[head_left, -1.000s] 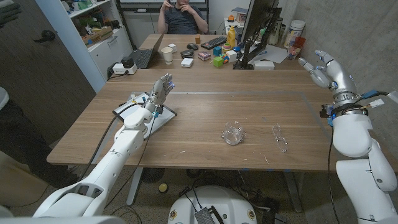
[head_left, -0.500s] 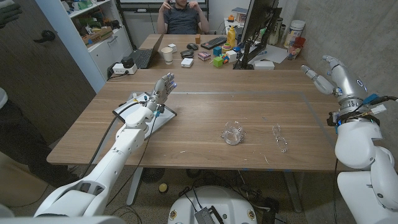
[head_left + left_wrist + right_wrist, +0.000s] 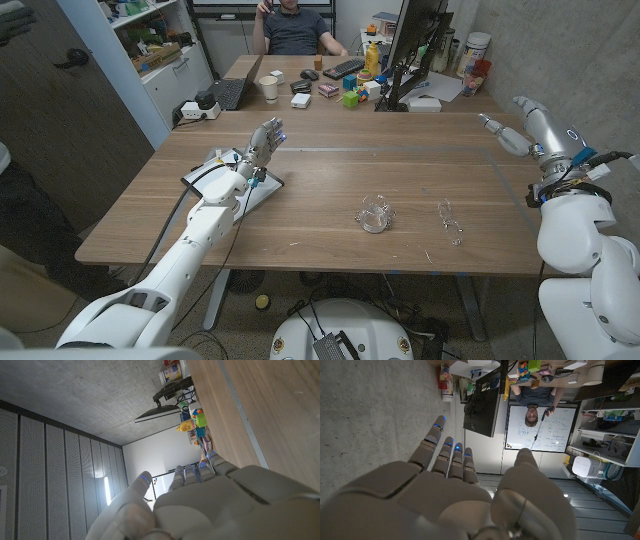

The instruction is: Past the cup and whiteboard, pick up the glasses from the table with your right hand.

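- The glasses [image 3: 451, 221] lie on the worktop [image 3: 400, 175] near its near edge, right of centre. Clear thin frame, hard to make out against the wood. Nothing touches them.
- The cup [image 3: 374, 214] is just left of the glasses, apart from them. Clear glass or plastic, low and round. It sits between the glasses and the whiteboard, so you come in from the right and skip both.
- The whiteboard [image 3: 262, 187] lies flat at the left side, white face, dark edge, mostly under the left arm.
- Your right hand [image 3: 515, 122] is raised over the far right corner of the worktop, well apart from the glasses. Its fingers [image 3: 445, 450] are partly bent and apart, holding nothing. My guess: you need to bring it nearer and down.
- Your left hand [image 3: 262, 140] hangs over the whiteboard's far end, fingers stretched out close side by side, thumb apart, empty. Looks parked out of the way.
- Worktop is smooth brown wood grain. Far end holds a clutter of small things; a person sits there.
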Action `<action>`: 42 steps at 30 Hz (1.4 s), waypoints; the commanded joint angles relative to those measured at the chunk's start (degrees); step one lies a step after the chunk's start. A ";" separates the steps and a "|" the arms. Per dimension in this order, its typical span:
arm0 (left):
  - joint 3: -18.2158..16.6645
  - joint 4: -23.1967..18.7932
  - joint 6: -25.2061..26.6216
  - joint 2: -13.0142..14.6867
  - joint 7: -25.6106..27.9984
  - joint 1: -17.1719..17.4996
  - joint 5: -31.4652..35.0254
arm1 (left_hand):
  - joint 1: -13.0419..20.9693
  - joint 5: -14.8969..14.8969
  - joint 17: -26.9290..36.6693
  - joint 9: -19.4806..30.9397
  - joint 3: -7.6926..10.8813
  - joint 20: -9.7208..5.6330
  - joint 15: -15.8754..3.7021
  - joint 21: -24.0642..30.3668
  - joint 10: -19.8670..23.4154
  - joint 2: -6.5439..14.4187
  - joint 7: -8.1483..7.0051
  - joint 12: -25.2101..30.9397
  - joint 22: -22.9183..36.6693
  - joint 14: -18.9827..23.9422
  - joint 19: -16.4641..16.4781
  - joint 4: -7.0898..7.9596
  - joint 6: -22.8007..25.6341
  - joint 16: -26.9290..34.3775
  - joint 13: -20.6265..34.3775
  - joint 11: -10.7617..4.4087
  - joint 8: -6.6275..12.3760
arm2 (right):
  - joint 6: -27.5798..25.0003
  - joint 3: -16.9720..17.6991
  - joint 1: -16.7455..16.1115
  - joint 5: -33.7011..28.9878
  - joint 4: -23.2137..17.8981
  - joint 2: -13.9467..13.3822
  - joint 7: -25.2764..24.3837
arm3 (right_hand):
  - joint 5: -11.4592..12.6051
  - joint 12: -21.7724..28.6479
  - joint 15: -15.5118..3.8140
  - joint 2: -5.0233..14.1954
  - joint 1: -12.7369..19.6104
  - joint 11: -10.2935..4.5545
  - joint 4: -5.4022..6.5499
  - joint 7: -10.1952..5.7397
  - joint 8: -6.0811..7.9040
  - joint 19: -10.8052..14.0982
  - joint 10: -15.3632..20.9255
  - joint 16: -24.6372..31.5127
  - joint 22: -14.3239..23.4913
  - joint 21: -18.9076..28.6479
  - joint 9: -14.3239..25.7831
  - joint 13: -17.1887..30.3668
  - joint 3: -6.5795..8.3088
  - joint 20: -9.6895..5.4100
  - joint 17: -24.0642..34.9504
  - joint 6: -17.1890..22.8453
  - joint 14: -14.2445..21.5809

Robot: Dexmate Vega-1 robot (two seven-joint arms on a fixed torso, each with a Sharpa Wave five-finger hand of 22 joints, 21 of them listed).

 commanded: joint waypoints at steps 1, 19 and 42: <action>0.20 0.48 0.08 -0.17 -0.56 -0.29 0.10 | -0.10 0.34 0.13 0.24 -0.15 0.41 0.03 0.12 -0.35 3.69 0.32 0.35 0.32 -0.56 -0.06 0.03 -0.16 0.38 0.24 0.22 0.24 | -3.54 -3.28 1.78 -8.50 -0.58 -0.80 7.80 | -0.07 0.38 -0.02 -1.25 0.25 -0.18 -0.54 -0.33 0.48 1.65 0.77 0.01 0.28 0.28 0.19 0.14 -0.24 -0.52 0.11 1.22 0.75; 0.30 1.65 -0.06 -0.15 -1.66 -1.35 0.32 | -0.46 0.34 0.20 0.24 -0.66 0.42 0.02 0.11 -0.28 3.21 0.30 0.37 0.35 -0.61 -0.12 0.21 -0.14 0.41 0.24 0.12 0.25 | -6.83 -8.28 1.79 -17.85 0.49 -0.63 11.50 | 1.39 0.39 -2.49 -2.46 3.69 -1.73 -2.69 -1.58 0.61 3.32 2.33 0.29 0.28 -0.30 0.25 0.24 -0.22 -0.83 0.02 2.23 3.70; -0.23 2.41 -0.16 0.15 -2.92 -1.82 0.10 | -0.86 0.45 0.26 0.25 -1.21 0.48 0.00 0.14 -0.27 2.97 0.17 0.38 0.37 -0.60 -0.12 0.46 0.00 0.48 0.24 0.17 0.30 | -10.01 -13.66 2.42 -24.90 4.21 -1.24 12.88 | 3.05 0.24 -2.28 -2.76 9.18 -2.69 -4.76 -2.83 0.79 7.05 3.25 -0.30 0.25 -0.20 0.38 0.37 0.56 0.31 -0.07 3.26 4.26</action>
